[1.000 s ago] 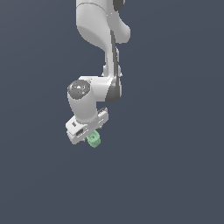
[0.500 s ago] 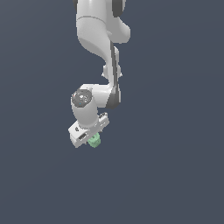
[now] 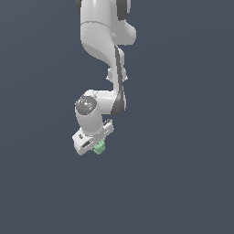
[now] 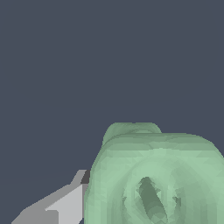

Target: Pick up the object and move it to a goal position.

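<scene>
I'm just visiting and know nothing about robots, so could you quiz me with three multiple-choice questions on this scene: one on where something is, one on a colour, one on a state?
1. Where is the small piece in the exterior view?
A. Far from the arm, alone
B. At the claw, at the low end of the arm
C. Up by the arm's top

2. What colour is the small piece?
A. Light green
B. Red
C. Yellow

3. What is the claw doing?
A. Open, holding nothing
B. Shut on the small piece
C. Out of sight

Answers: 1 B, the green piece peeks out just under the white claw. 2 A, it looks pale green in both views. 3 B, the wrist view shows a finger pressed against the piece, which fills the lower right of the frame.
</scene>
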`<state>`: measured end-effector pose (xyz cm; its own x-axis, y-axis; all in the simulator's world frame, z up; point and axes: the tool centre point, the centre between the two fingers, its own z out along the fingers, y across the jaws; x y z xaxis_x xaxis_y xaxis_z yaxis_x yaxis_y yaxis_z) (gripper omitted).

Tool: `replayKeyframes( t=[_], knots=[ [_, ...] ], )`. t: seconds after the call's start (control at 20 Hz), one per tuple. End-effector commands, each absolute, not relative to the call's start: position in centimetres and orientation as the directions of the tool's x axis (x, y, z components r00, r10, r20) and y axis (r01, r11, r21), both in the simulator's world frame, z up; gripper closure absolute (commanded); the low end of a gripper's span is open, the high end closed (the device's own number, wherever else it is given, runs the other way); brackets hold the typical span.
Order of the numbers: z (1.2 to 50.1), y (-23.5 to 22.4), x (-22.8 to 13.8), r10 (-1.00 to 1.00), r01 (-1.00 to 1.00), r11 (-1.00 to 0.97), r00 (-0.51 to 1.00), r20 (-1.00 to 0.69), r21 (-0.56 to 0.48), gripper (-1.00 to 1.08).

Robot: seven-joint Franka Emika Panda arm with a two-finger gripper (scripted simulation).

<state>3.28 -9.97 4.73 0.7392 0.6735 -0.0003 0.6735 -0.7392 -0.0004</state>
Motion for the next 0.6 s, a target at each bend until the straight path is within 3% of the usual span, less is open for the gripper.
replayKeyframes(
  t=[0.0, 0.55],
  knots=[
    [4.73, -9.97, 3.31, 0.674, 0.674, -0.739, 0.739, 0.000, 0.000, 1.08],
    [5.02, -9.73, 2.84, 0.674, 0.674, -0.739, 0.739, 0.000, 0.000, 1.08]
  ],
)
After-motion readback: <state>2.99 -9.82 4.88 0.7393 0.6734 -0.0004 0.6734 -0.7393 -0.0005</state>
